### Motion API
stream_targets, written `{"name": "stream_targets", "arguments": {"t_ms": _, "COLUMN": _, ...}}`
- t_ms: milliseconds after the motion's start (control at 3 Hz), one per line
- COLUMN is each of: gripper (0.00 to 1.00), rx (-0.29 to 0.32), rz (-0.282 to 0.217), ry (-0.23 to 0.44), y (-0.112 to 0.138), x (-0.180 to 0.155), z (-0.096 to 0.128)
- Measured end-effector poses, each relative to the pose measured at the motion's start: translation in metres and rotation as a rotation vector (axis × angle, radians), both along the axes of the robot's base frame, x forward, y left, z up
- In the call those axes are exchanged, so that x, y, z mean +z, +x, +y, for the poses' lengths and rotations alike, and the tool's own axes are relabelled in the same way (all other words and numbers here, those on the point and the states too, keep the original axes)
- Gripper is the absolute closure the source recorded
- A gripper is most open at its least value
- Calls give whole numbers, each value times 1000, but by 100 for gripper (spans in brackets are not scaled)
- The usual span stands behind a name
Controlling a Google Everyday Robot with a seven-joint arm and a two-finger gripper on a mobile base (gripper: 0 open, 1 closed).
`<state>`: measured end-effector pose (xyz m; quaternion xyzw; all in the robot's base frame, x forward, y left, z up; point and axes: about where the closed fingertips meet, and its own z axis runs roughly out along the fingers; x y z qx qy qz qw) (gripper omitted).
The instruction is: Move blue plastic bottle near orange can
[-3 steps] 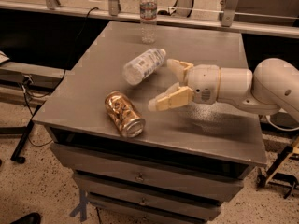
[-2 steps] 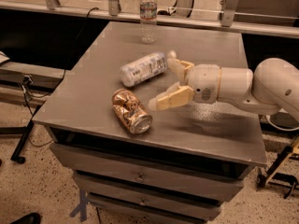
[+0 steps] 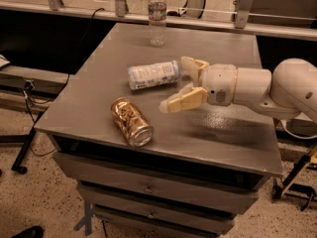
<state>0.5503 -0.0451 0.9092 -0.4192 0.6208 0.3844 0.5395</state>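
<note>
- Camera view: the gripper [image 3: 174, 83] is reaching in from the right of the frame, its jaws spread wide and gripping nothing.
- The blue plastic bottle [image 3: 153, 75] is lying on its side at mid-frame on the table [image 3: 223, 38]. Its right end is sitting just beside the upper finger, at the jaws' mouth rather than between them.
- The orange can [image 3: 131, 121] is lying near, lower left of the bottle, so the placing step is looking nearly finished.
- The next move is probably calling for a clean retreat rightward without rolling the bottle.

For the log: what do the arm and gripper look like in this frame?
The arm is smooth white, with rounded, bulbous housings and a cylindrical wrist section; no markings show on it. The gripper, over the table just right of the blue plastic bottle, has two tapered cream-yellow fingers, spread open.
</note>
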Motion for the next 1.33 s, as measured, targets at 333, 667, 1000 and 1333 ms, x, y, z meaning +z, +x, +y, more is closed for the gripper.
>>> {"name": "stream_targets", "arguments": {"t_ms": 333, "gripper": 0, "rx": -19, "rz": -58, "ry": -37, "y": 17, "x": 14, "z": -13}}
{"name": "stream_targets", "arguments": {"t_ms": 667, "gripper": 0, "rx": -37, "rz": -120, "ry": -80, "y": 44, "x": 32, "z": -31}}
{"name": "stream_targets", "arguments": {"t_ms": 1000, "gripper": 0, "rx": -56, "rz": -176, "ry": -123, "y": 74, "x": 49, "z": -47}}
{"name": "stream_targets", "arguments": {"t_ms": 1333, "gripper": 0, "rx": -52, "rz": -195, "ry": -179, "y": 94, "x": 45, "z": -53}}
